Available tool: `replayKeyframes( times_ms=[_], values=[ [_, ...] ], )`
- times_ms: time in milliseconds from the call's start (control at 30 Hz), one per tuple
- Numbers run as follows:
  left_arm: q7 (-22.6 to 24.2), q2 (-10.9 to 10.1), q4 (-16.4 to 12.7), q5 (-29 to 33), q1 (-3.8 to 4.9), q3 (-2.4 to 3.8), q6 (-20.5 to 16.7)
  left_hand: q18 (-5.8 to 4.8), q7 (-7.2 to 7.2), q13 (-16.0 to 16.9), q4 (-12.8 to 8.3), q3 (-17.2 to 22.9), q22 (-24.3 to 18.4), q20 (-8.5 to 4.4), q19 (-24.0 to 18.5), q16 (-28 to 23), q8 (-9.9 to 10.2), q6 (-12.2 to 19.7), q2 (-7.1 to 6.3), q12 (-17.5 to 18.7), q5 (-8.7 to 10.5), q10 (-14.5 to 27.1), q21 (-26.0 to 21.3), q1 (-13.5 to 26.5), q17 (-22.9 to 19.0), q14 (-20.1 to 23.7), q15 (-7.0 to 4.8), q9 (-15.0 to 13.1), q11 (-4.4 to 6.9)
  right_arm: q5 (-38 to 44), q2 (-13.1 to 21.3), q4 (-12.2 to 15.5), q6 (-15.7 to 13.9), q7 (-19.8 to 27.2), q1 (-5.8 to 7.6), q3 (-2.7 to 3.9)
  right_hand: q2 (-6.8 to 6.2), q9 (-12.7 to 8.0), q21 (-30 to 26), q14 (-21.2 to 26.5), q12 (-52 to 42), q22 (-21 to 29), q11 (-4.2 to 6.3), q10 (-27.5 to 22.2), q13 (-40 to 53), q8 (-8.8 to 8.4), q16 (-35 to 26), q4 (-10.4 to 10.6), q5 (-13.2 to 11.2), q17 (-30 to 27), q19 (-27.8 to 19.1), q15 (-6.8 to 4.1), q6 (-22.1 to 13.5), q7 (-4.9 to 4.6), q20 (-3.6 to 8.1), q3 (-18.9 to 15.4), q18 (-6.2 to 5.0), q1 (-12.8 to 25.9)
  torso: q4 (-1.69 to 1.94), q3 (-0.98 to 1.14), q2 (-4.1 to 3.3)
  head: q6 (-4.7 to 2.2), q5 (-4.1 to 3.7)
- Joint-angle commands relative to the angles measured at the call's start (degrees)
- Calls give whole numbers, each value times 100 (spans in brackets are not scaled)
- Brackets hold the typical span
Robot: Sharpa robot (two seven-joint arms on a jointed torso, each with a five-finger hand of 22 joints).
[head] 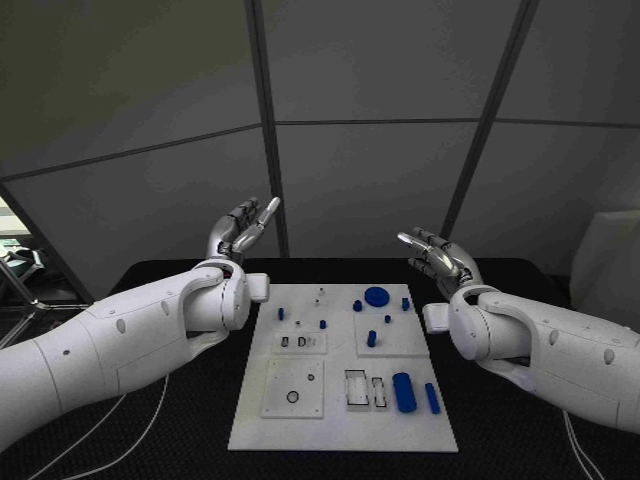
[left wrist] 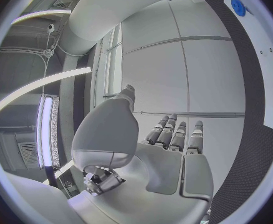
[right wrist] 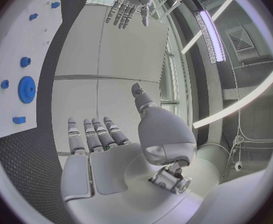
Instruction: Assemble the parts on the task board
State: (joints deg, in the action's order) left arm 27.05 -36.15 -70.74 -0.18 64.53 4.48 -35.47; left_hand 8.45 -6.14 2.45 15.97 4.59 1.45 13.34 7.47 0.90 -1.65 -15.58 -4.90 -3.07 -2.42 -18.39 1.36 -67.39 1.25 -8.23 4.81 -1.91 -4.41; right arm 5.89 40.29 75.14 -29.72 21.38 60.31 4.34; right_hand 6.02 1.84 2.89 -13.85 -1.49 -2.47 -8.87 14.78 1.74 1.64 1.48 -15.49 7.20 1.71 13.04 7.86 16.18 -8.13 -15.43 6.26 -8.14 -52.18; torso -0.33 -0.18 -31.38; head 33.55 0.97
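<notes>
Two hands up and empty, nothing picked yet, so this looks like the very start. Nearest me on the board [head: 263, 425], at about 5 o'clock, sit a fat blue peg [head: 402, 387] and a thin pin [head: 431, 398] next to clear slots. Further up, small parts dot the middle, and the gear [head: 376, 295] lies near the far edge at roughly 1 o'clock. Past that, the left hand [head: 242, 228] hangs at 11 o'clock and the right hand [head: 438, 254] at 1, both with fingers spread, holding nothing. My guess: the right hand should drop straight down, pinch low, and keep clear of neighbours.
</notes>
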Motion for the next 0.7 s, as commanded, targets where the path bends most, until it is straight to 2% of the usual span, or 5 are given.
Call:
replayKeyframes(
  times_ms=[33, 200, 333, 500, 700],
  values=[
    [-77, 83, 198, -164, 48, 38, 620, 88, -22, 16, 83, 19, 15, 99, 23, 41, -34, -99, -15, -52, -36, -102, 31, -268, 9, -53, 20, -13, -19, 584, -73, -224, 1125, -536, 18, 57, 16, 27, 101, -341, -58, -49, -120, 312, 31, 54, 67, -100, 44, 35, 121, 129, 278, -398, -102, 99, -162, -430, -1, -1, 0, 1, 0],
    [-85, 116, 272, -173, 66, 55, 671, 197, -243, 64, 51, 66, 66, 120, 229, 105, -76, -258, 153, -212, -34, -447, 117, -340, 53, -397, 196, -39, -240, 727, -134, -425, 1427, -690, 24, 115, -136, 199, 739, -2320, -412, -378, -443, 2231, 198, 393, 482, -80, 76, 215, 1451, 414, 1894, -683, -127, 364, -69, -1409, -1, -1, 0, 1, 0],
    [-183, 22, 291, -172, 66, 50, 861, 206, -444, 114, -53, 53, 223, 226, 932, 279, -217, -872, 245, -443, -33, -1010, 405, -533, 147, -1235, 340, -123, -421, 2321, -163, -653, 877, -354, 27, 126, -263, 326, 1377, -3593, -669, -657, -298, 3573, 271, 697, 786, -102, 156, 297, 2652, 282, 3239, -560, -90, 506, -187, -1860, -7, -6, -14, 103, 2],
    [-133, -134, 187, -172, 65, 49, 874, 184, -572, 193, -362, 14, 644, 277, 2929, 836, -521, -2015, 342, -863, -61, -2087, 1300, -847, 364, -3349, 438, -276, -566, 3144, -145, -693, 741, -338, 55, 127, -416, 258, 1658, -4150, -571, -727, -138, 4107, 187, 662, 813, -104, 203, 225, 3105, 115, 3677, -414, 35, 693, -239, -2100, -12, -1, -32, 139, -8],
    [-135, -384, -59, -173, 65, 48, 935, 213, -653, 227, -641, -33, 782, 161, 3827, 1190, -840, -3149, 496, -1232, -67, -3165, 1776, -1050, 512, -4659, 380, -436, -619, 4082, -130, -715, 777, -459, 184, 128, -530, 202, 1954, -4594, -416, -818, -20, 4535, 186, 571, 800, -107, 204, 213, 3498, -46, 3998, -310, 206, 903, -228, -2147, -8, 12, -141, 137, -14]
  ],
)
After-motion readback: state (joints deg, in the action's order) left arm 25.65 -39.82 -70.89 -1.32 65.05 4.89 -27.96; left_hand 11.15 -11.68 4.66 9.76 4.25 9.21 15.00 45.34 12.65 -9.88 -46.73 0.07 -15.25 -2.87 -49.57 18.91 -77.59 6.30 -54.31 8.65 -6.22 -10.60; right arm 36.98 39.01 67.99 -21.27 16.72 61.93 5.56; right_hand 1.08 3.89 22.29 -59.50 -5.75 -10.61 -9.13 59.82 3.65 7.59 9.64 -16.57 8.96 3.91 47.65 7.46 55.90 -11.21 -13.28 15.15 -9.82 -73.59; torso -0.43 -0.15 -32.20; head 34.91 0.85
